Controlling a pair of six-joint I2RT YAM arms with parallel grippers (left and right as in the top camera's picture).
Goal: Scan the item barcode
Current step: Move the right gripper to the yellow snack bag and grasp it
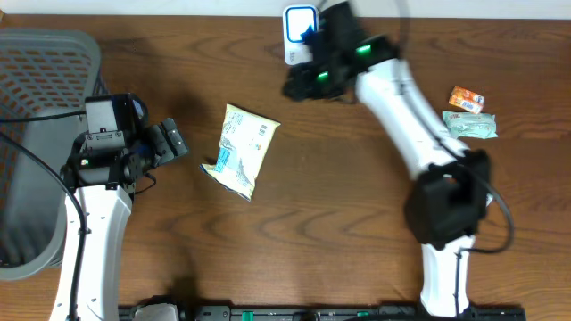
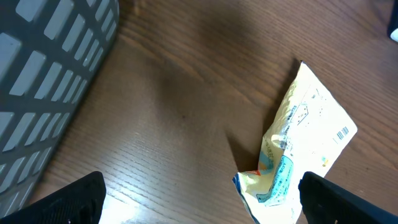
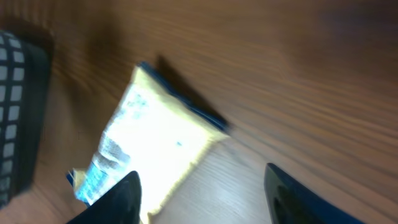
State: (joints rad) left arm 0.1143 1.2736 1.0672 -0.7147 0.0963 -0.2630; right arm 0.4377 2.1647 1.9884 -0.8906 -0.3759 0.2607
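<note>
When you look from above, the snack bag (image 1: 241,148) lies flat on the brown worktop (image 1: 339,196), about in the middle. The left pincer (image 1: 174,141) sits just to the left of the bag, not touching it, and its jaws are spread wide with nothing in them. A gray basket (image 1: 45,62) stands at the far left edge. The right pincer (image 1: 296,87) hangs over the top of the worktop, above and to the right of the bag and well apart from it. A white box with a blue front (image 1: 299,27) is right beside that arm at the top edge. Two small packets, an orange packet (image 1: 466,98) and a pale green packet (image 1: 471,125), lie far off on the right.

From the left wrist, the two black fingers (image 2: 68,199) stand far apart at the bottom corners, with wood and part of the bag between them. The bag is ahead on the right, crumpled at its near end, and a small barcode (image 2: 342,133) shows on its top side. The basket wall fills the top left corner.

From the right wrist, the picture is blurry. The two dark fingers (image 3: 124,199) are apart and hold nothing. The yellow bag lies on the wood to the left, ahead of them, with the basket at the left edge.
</note>
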